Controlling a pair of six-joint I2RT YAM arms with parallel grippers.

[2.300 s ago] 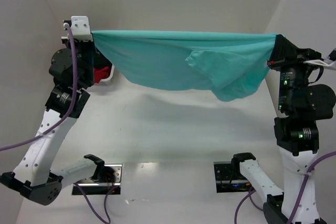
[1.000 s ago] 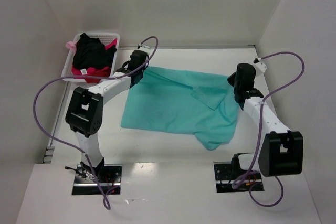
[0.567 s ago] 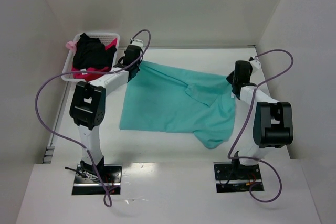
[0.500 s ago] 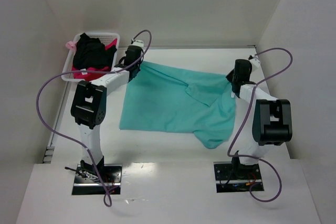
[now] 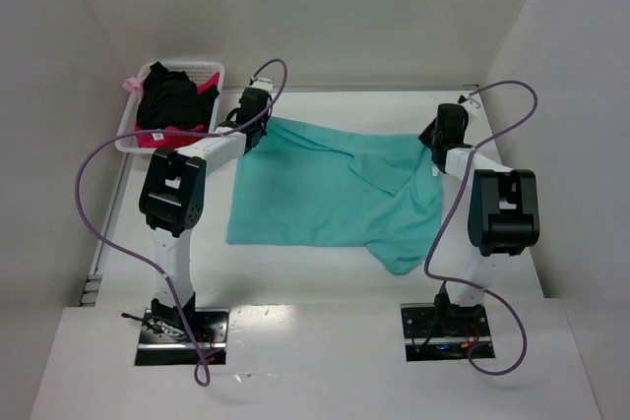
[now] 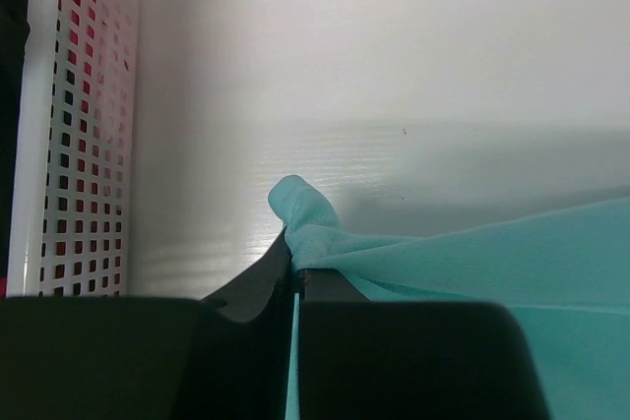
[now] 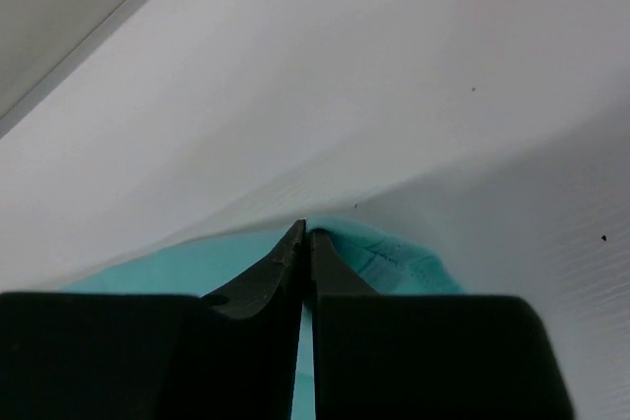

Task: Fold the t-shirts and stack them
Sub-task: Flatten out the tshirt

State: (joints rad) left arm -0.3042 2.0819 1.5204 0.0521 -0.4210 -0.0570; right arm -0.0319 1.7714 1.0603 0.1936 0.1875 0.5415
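Note:
The teal-green t-shirt (image 5: pixel 325 194) lies spread on the table, its lower right part bunched into a fold. My left gripper (image 5: pixel 262 129) is shut on the shirt's far left corner, and the left wrist view shows the cloth (image 6: pixel 472 253) pinched at the jaw tips (image 6: pixel 295 265). My right gripper (image 5: pixel 437 139) is shut on the far right corner, with teal cloth (image 7: pixel 399 255) bulging round its closed tips (image 7: pixel 307 233). A black t-shirt (image 5: pixel 169 97) and a pink-red t-shirt (image 5: pixel 156 135) lie heaped in the basket.
The white lattice basket (image 5: pixel 219 72) stands at the far left corner, right beside my left gripper; its wall (image 6: pixel 79 145) fills the left of the left wrist view. White walls close in the table at the back and on both sides. Purple cables loop above both arms.
The teal shirt, earlier held stretched in the air between both grippers, now lies on the table. In the last second my right gripper has slid a little farther back with its corner.

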